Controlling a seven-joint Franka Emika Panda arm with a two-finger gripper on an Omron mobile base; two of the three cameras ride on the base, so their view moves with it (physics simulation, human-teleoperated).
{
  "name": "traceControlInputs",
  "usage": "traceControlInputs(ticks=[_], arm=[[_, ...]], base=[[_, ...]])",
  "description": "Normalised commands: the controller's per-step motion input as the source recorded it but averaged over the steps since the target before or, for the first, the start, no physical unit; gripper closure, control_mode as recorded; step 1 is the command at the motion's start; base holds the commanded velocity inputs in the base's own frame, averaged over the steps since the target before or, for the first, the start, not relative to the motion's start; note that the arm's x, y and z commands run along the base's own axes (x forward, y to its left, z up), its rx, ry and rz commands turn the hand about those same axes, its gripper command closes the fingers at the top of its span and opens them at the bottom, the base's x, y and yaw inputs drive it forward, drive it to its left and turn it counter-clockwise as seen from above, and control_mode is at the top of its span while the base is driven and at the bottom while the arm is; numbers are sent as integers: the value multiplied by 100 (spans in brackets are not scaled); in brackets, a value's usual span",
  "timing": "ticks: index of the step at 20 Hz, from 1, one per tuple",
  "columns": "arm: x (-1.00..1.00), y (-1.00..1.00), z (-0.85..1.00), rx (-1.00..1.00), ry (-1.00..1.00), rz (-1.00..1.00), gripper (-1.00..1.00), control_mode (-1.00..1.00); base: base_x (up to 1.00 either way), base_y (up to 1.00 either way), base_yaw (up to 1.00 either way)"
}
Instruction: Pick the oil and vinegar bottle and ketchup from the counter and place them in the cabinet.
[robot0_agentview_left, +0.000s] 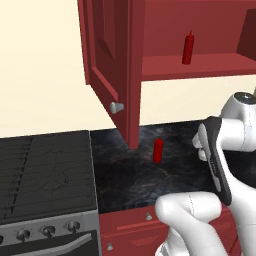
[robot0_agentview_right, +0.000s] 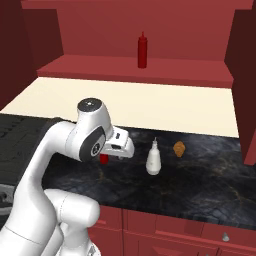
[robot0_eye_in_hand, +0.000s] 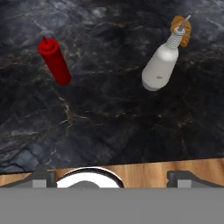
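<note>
You see the gripper (robot0_eye_in_hand: 112, 178) spread wide and holding nothing above the dark marbled stone surface (robot0_eye_in_hand: 100, 113). The small red ketchup bottle (robot0_eye_in_hand: 54, 61) stands upper left, the pale grey-white pear-shaped oil and vinegar bottle (robot0_eye_in_hand: 161, 68) upper right, well apart.

base views flank arm, share counter (robot0_agentview_right: 210, 175) | hand view: close overhead

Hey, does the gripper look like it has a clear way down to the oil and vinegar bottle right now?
Probably yes. The gripper is open above the counter, and the oil and vinegar bottle stands upright in the open, apart from the ketchup. Only a small orange thing sits just behind it.
</note>
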Motion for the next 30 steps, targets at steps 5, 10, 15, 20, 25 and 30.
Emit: traceControlInputs(ticks=[5,10,15,20,25,30], arm=[[28,-27,-16,0,0,-17,-100,-100],[45,-37,-17,0,0,-6,-100,-100],[36,-37,-23,0,0,-1,-100,-100],[32,-36,-25,0,0,0,-100,-100],[37,-24,-20,0,0,0,-100,-100],[38,-18,-13,0,0,0,-100,-100]], base=[[0,0,0],[0,0,0],[0,0,0],[0,0,0],[0,0,0],[0,0,0]])
